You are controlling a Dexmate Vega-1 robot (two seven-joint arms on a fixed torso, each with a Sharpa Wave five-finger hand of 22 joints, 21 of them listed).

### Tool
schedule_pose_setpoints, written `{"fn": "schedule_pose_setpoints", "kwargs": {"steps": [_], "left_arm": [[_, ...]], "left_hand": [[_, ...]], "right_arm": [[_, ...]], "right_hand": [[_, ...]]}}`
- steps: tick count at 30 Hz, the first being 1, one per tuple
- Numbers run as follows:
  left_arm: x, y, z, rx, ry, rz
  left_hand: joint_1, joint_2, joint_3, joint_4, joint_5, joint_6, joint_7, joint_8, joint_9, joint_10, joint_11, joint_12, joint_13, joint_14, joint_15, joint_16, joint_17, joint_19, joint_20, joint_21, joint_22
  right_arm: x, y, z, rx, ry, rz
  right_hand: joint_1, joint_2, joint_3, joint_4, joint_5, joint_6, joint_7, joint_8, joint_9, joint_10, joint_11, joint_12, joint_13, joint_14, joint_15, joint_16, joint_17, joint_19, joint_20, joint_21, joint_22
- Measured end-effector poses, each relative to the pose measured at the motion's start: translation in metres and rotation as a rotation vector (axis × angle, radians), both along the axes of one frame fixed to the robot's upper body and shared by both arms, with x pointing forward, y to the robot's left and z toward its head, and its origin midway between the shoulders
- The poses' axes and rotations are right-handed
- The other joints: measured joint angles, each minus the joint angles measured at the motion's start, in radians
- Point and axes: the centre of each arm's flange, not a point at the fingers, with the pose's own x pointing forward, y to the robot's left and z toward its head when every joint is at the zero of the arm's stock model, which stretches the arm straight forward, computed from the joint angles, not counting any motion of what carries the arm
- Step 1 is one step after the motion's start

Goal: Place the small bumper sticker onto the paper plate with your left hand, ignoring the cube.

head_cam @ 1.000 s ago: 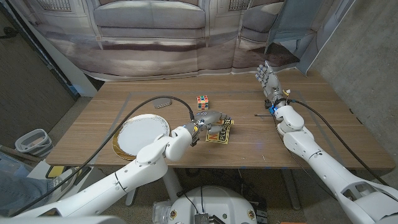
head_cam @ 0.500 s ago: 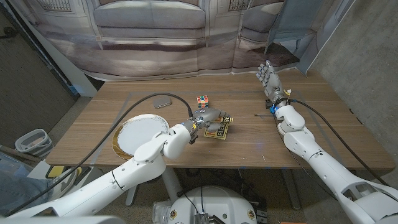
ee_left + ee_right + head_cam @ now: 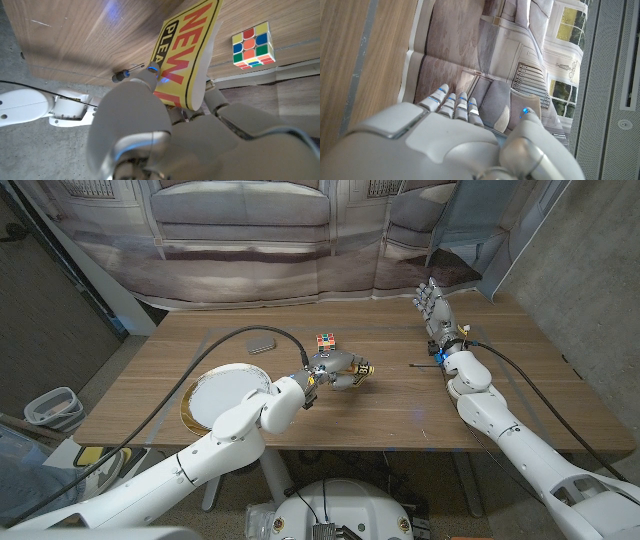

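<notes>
Lifted off the table (image 3: 500, 330) – sticker (image 3: 357, 373) in left hand (image 3: 332, 367).

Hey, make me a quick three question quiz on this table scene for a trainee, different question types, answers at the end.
1. True or false: the left hand holds the sticker.
2. Multiple choice: where is the cube in the head view? A) on the plate B) on the table just beyond the left hand C) in the right hand
3. Fill in: the right hand holds ____.

Key: 1 true. 2 B. 3 nothing; its fingers are apart and point up near the table's far right edge.
</notes>
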Motion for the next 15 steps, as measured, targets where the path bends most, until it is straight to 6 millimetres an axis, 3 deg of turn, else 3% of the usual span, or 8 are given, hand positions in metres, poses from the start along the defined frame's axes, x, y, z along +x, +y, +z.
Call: {"fn": "schedule_pose_setpoints", "kwargs": {"steps": [15], "left_arm": [[-0.0047, 0.0038, 0.0038, -0.009, -0.002, -0.004]], "left_hand": [[0.0, 0.0, 0.0, 0.0, 0.0, 0.005, -0.005, -0.007, 0.0, 0.0, 0.0, -0.003, 0.0, 0.0, 0.0, 0.0, 0.005, 0.0, 0.0, 0.008, 0.0]], "right_arm": [[-0.0034, -0.0011, 0.0006, -0.002, -0.002, -0.003]], "right_hand": [[0.0, 0.0, 0.0, 0.0, 0.001, 0.0, 0.0, 0.0, 0.0, 0.0, 0.0, 0.0, 0.0, 0.0, 0.0, 0.0, 0.0, 0.0, 0.0, 0.0, 0.0]]}}
